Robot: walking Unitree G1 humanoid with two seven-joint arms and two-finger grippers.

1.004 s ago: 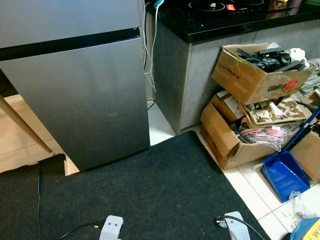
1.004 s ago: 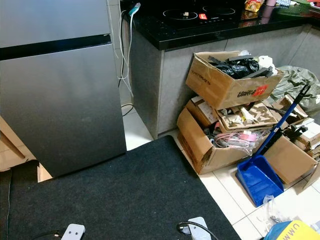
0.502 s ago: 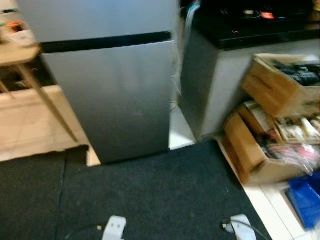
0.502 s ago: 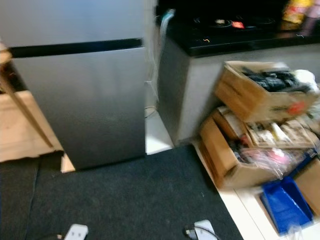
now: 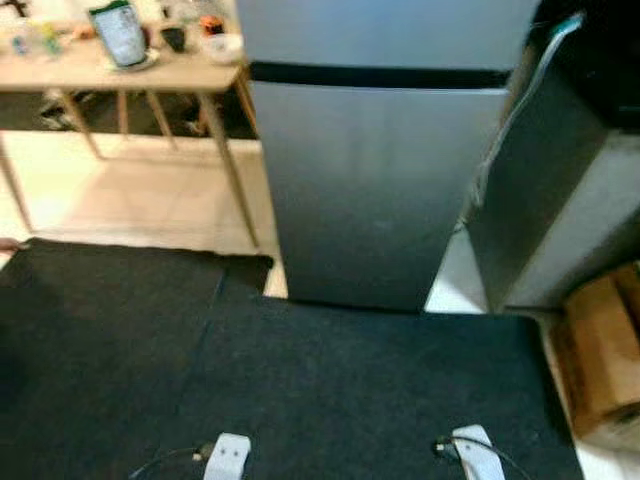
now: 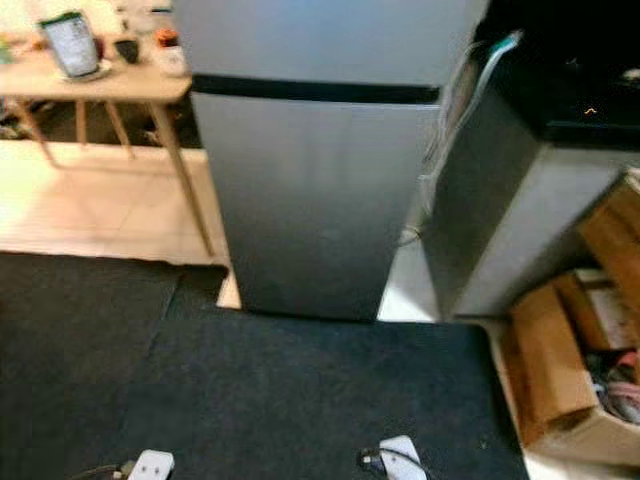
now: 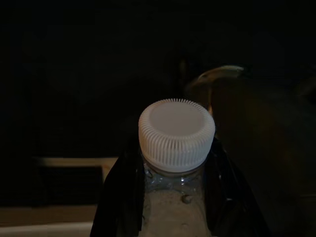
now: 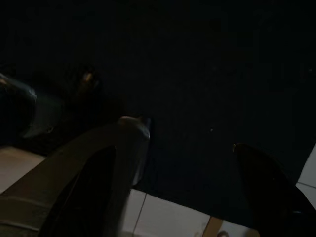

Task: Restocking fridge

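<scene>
Fridge (image 5: pixel 385 170) sits top centre of the head views, both doors shut, standing at the far edge of the black mat (image 5: pixel 330 390). Wooden desk (image 5: pixel 120 75) upper left carries an upright green-and-white item (image 5: pixel 120 33) and small cups. Grey counter (image 6: pixel 500 220) to the fridge's right, cardboard boxes (image 6: pixel 560 350) lower right. Left tool (image 7: pixel 173 197) is clenched on a clear bottle (image 7: pixel 175 207) just below its white ribbed cap (image 7: pixel 177 134), arm hanging low in shade. Right tool (image 8: pixel 173 192) hangs released, fingers (image 8: pixel 266 182) spread wide above the dark mat and pale floor tiles (image 8: pixel 163 217).
</scene>
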